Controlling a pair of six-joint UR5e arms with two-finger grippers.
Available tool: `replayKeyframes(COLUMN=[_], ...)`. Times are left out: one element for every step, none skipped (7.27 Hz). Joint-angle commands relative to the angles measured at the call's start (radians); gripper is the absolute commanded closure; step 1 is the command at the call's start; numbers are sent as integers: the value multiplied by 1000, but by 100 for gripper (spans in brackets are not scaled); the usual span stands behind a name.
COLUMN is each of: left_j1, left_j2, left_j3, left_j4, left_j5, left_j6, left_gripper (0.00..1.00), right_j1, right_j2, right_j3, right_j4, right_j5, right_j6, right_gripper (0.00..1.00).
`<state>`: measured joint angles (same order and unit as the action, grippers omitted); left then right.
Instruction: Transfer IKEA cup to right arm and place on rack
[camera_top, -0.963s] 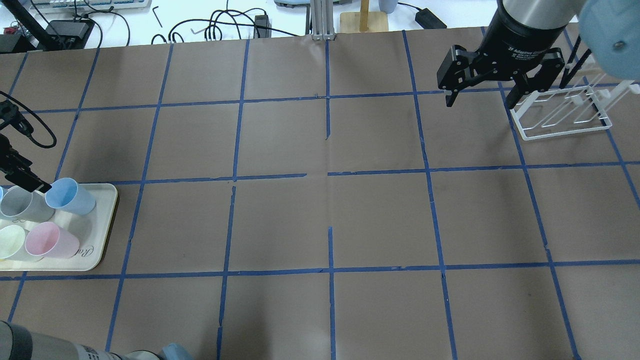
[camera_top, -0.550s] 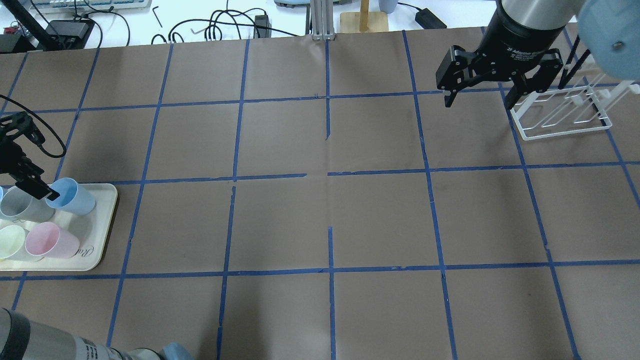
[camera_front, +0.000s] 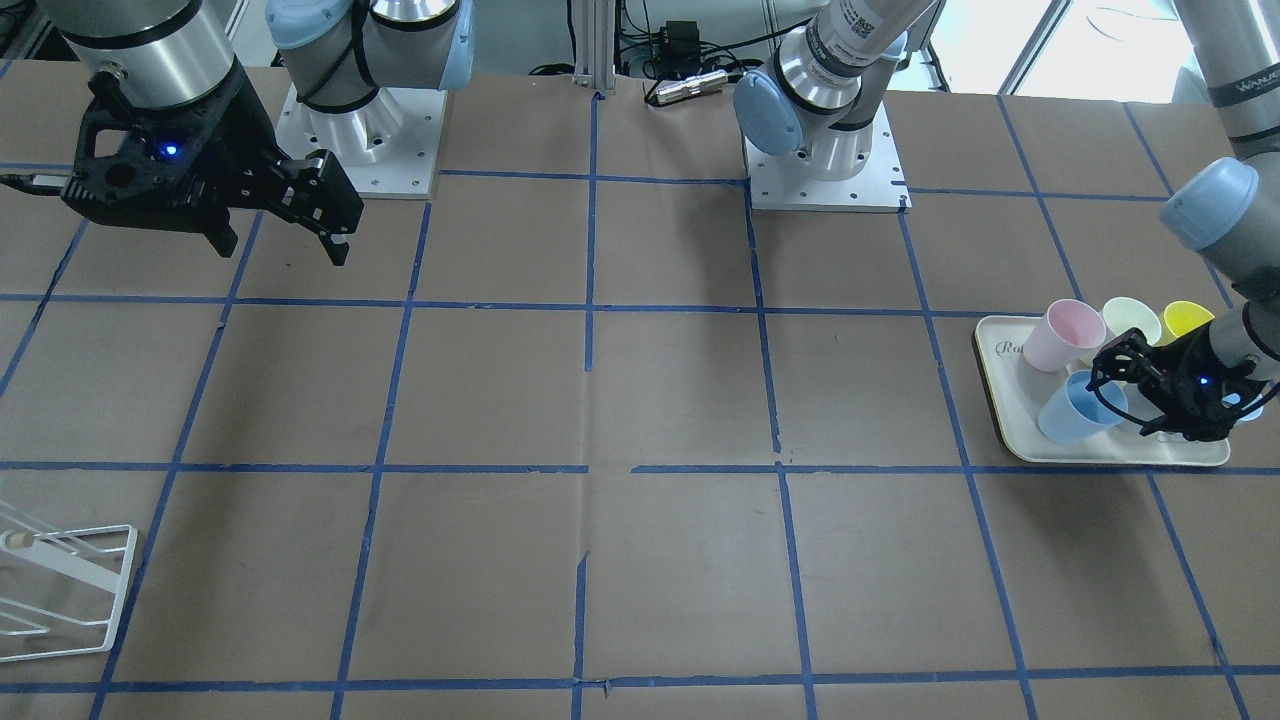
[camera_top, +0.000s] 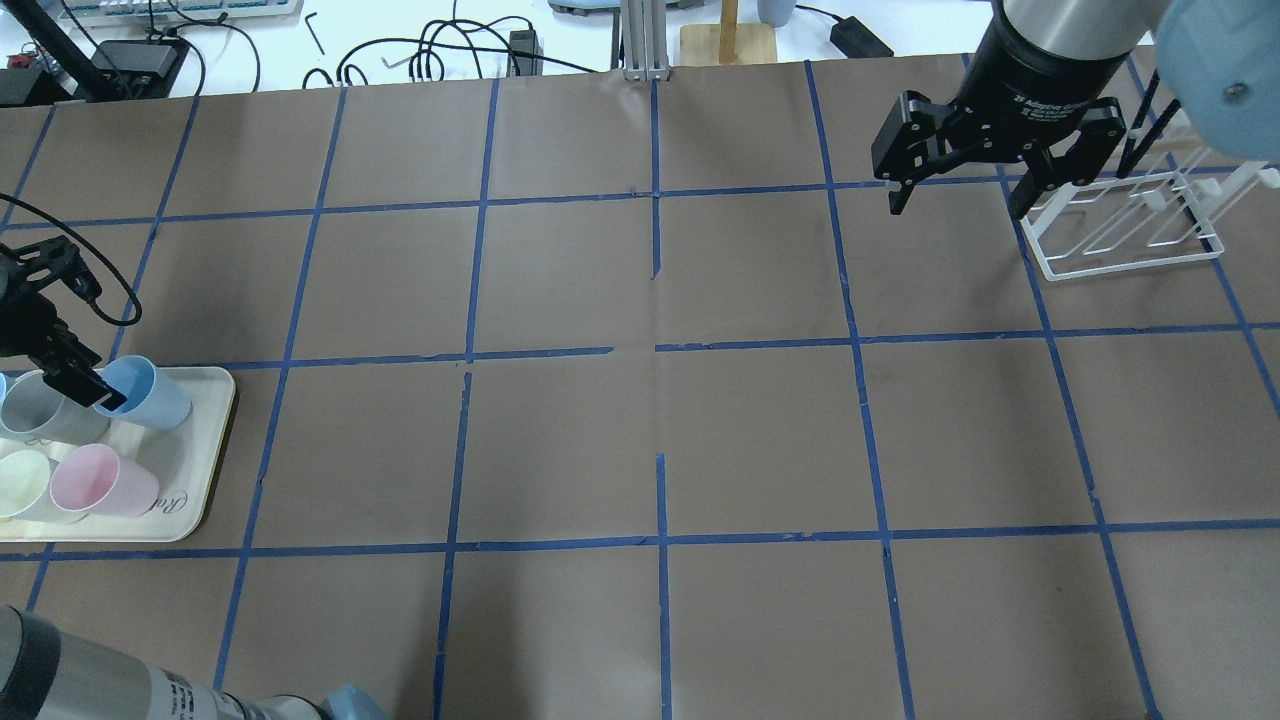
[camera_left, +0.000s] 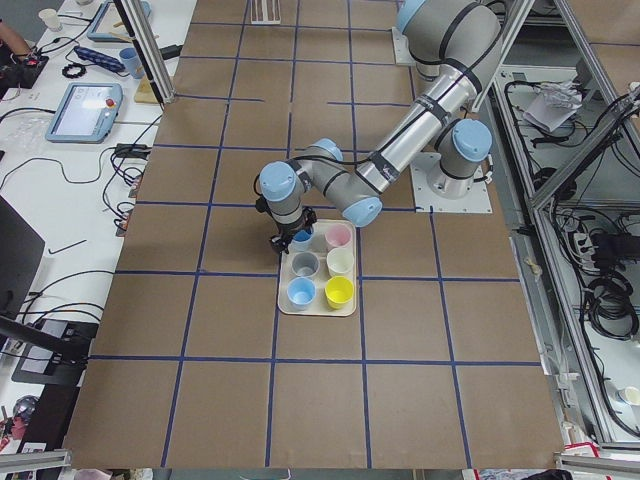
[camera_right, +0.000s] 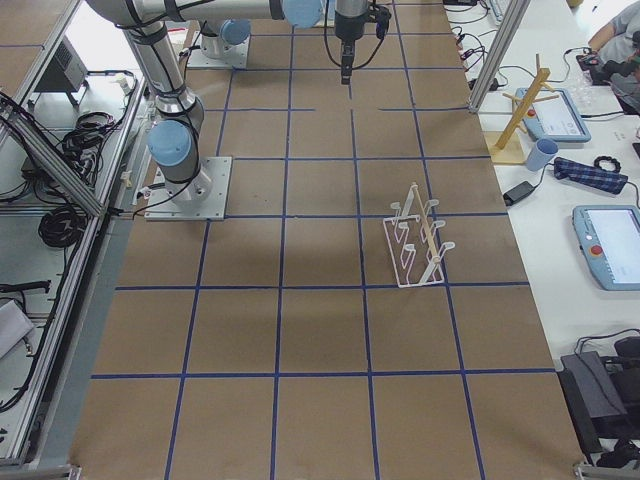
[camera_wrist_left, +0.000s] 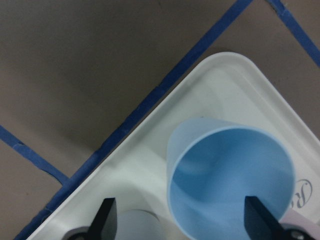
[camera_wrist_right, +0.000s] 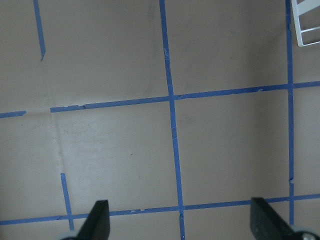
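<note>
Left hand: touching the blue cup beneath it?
Cannot tell. Wrist view: the left hand has one finger inside the blue cup, one clear outside; inner contact unclear.

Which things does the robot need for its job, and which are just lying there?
Needed: blue cup, left gripper, right gripper, rack.
Just lying there: tray, grey cup, pink cup, pale cup, yellow cup, second blue cup.

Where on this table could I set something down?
The brown table between the tray and the rack is bare. The tray is crowded: cups fill it, and the left gripper straddles the blue cup's rim.
</note>
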<state>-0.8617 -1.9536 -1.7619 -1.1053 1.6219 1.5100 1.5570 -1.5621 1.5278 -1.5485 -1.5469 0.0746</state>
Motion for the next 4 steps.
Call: replayKeyframes(left_j1=[-2,-3,-3,-6], left_j2=[-1,-1,1,5], left_j3=[-2,-2,-1,1], left_j4=[-7,-14,-28,-40], left_j5=[1,1,1,1], left_j6=[-1,-1,-2,-13], left_gripper=[74,94,100,100], right_j1=[0,0,0,0], right_j2=[0,-1,-1,0], right_j3=[2,2,2,2], right_j4=[-1,-1,-1,-1], right_j5=[1,1,1,-1], right_j6=[-1,1,-1,-1], right_gripper=[0,0,0,0])
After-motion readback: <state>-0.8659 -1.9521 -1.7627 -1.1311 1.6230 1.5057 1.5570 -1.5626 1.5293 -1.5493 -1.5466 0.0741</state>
